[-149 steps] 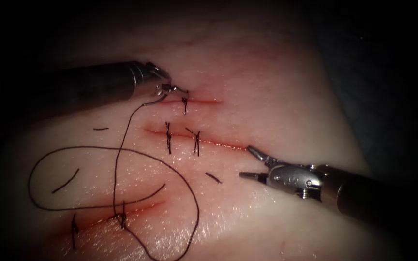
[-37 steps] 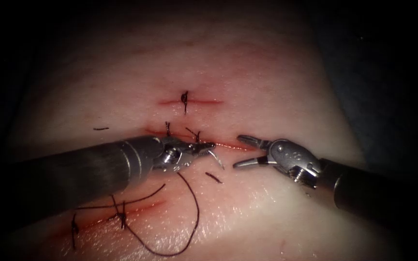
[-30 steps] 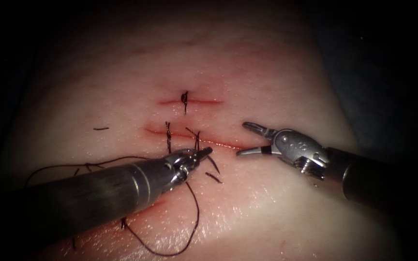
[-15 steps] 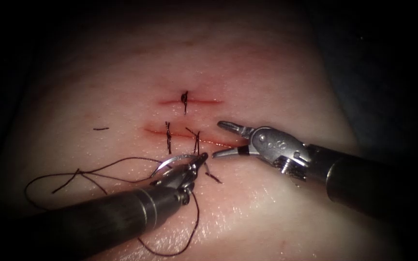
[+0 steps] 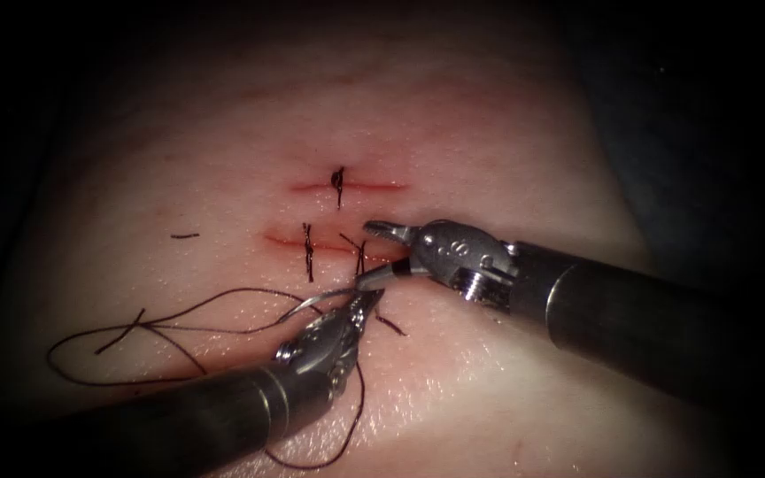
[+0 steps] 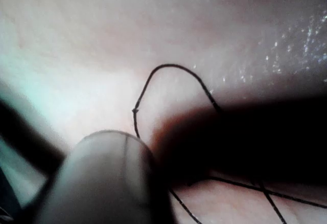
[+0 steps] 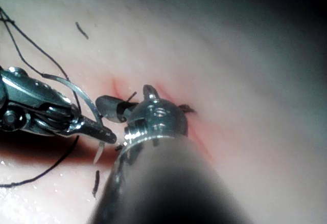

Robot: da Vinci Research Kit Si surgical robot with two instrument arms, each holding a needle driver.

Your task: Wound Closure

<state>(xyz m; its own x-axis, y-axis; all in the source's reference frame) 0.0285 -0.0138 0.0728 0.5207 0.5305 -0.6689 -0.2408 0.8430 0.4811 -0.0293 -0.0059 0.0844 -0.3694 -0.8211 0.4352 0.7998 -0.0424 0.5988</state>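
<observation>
Needle above tissue, we note: left pincer pinching it mid-curve; right pincer spread, lower jaw beside it.

Left tool enters from 7 o'clock, its tip just below the middle cut in the tissue. Needle sits crosswise in its jaws, clear of the tissue. Right tool enters from 4 o'clock; its jaws straddle the cut's right end, the lower one beside the needle. Thread loops away toward 9 o'clock. A second cut lies toward 12 o'clock.
</observation>
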